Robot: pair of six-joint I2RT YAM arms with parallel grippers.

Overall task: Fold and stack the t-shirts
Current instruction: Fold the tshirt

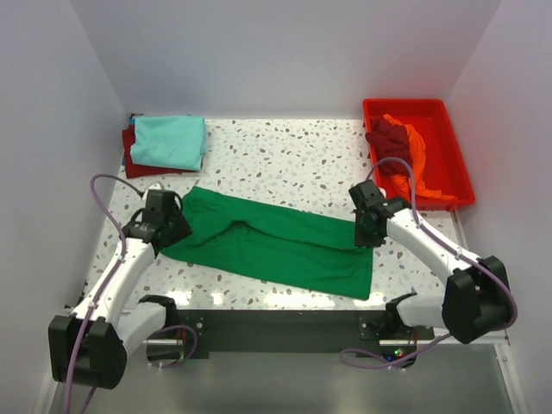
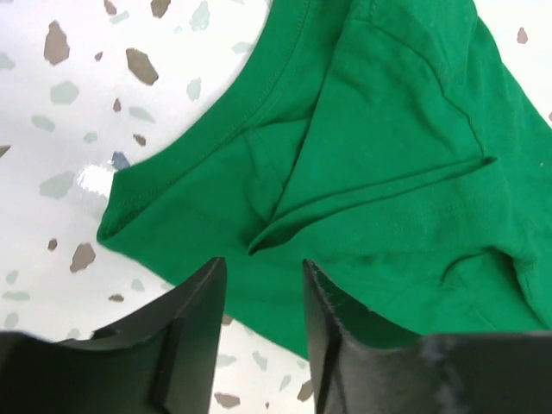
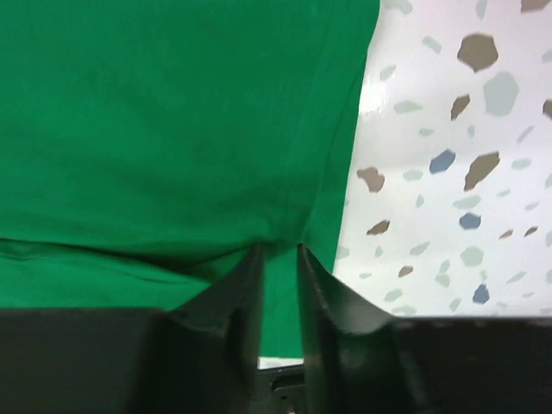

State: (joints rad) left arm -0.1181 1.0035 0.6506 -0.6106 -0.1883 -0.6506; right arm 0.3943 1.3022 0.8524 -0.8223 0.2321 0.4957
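A bright green t-shirt lies folded lengthwise across the near middle of the table. My left gripper is open just over its left end, by the collar, with its jaws apart and nothing between them. My right gripper is at the shirt's far right edge, and its fingers are slightly apart above the green cloth, holding nothing. A light teal t-shirt lies folded on a dark red one at the back left. Dark red and orange shirts lie crumpled in the tray.
A red plastic tray stands at the back right beside the right wall. White walls close in the left, back and right sides. Speckled tabletop shows between the stack and the tray.
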